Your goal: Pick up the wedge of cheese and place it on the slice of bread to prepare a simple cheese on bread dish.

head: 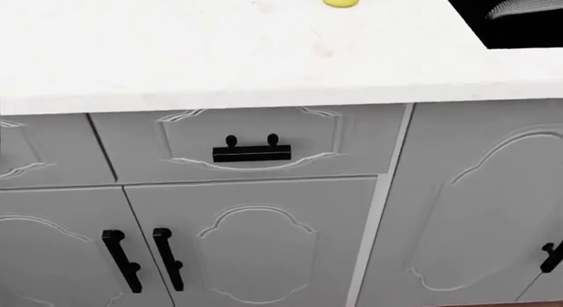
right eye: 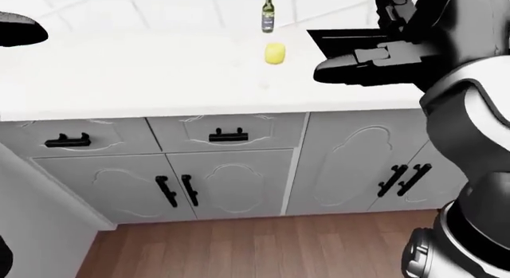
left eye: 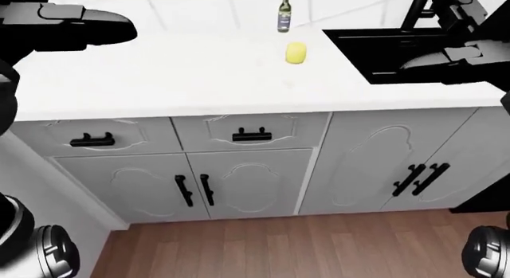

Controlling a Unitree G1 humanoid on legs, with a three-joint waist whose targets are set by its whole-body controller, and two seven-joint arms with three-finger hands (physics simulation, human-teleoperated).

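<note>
Right hand [right eye: 351, 66], grip unclear, hovers at the counter [left eye: 199, 75] edge beside the sink [left eye: 382, 51].

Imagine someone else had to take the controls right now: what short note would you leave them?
Left hand: raised over the counter, holding nothing; fingers hard to read.
Right hand: raised near the black sink, also holding nothing.
A yellow item, possibly the cheese, lies on the counter below a small bottle. No bread is in view.
Done: nothing grasped yet.
Left: find the bread, pick up the cheese, set it on the slice.
</note>
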